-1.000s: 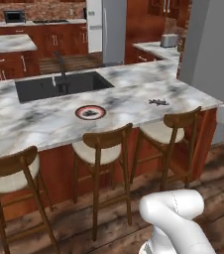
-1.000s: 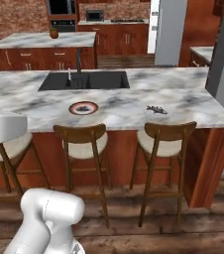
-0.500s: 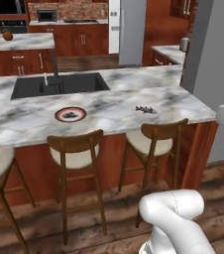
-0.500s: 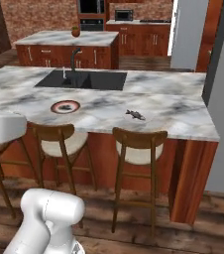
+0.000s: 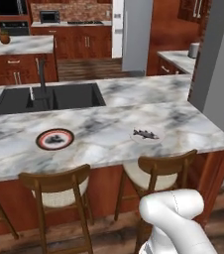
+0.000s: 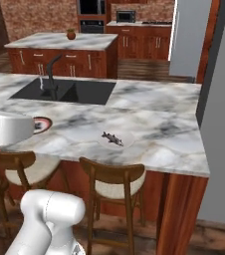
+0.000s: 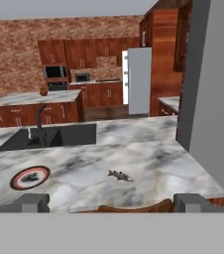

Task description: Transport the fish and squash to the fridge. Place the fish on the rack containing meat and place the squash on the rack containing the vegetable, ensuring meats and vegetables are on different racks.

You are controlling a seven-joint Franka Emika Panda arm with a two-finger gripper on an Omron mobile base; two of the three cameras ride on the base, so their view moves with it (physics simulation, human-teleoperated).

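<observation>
A small dark lump [image 5: 56, 138] lies on a round red-rimmed plate [image 5: 39, 142] near the front of the marble counter [image 5: 104, 119]. To its right a slim dark fish [image 5: 144, 134] lies on the marble. Both also show in the hand view: lump [image 7: 32, 176], fish [image 7: 120, 175]. My gripper [image 7: 113, 203] hangs open and empty, back from the counter's front edge, nearer the fish [image 6: 112, 138]. The tall grey fridge [image 7: 140, 82] stands far across the kitchen. Its racks, the meat and the vegetable are hidden.
Wooden stools [image 5: 59, 186] [image 5: 158, 168] line the counter's near side. A black sink with a tap [image 5: 49, 96] is set in its far half. A tall grey slab [image 5: 218, 64] closes the counter's right end. An island [image 6: 59, 42] stands behind.
The whole picture has shifted: the base has driven rightward and closer to the counter. The plate and fish lie as before. My gripper stays open.
</observation>
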